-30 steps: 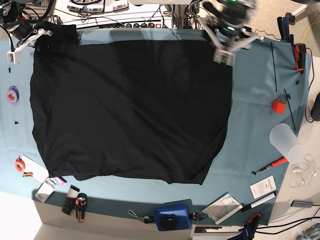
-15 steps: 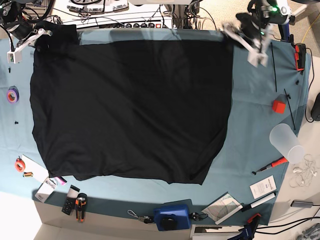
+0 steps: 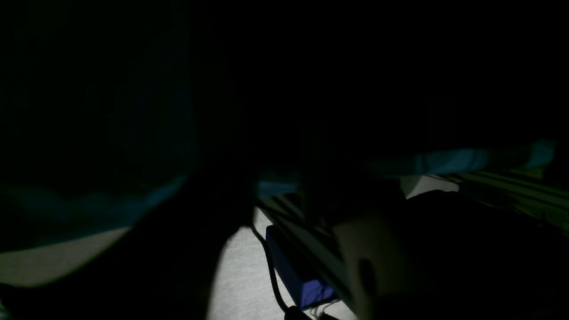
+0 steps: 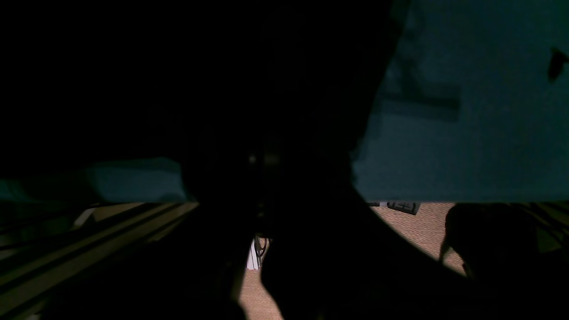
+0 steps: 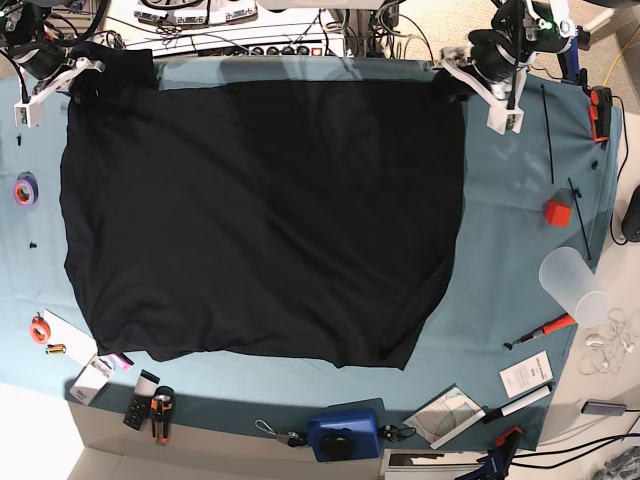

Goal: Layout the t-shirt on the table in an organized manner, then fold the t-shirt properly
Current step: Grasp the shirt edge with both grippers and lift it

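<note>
The t-shirt [image 5: 260, 220] lies spread flat, plain black side up, over most of the table [image 5: 510, 230] with its teal cloth. My right gripper [image 5: 82, 82] sits at the shirt's far left corner, shut on the fabric there. At the far right corner is my left gripper [image 5: 448, 85], its tips against the shirt's edge; its jaws are partly open and closing. Both wrist views are nearly black: dark t-shirt cloth [image 4: 178, 80] fills them, with a strip of teal table [image 4: 466, 133] beside it.
A purple tape roll [image 5: 25, 189] and an orange one [image 5: 38, 330] lie at the left edge. On the right are a red cube [image 5: 557, 212], a translucent cup [image 5: 572, 285] and a thin black rod [image 5: 548, 135]. A blue box [image 5: 343, 432] and small tools line the near edge.
My left gripper swung out to the right of the shirt, then came back to its far right corner. The right gripper and the shirt have stayed put.
</note>
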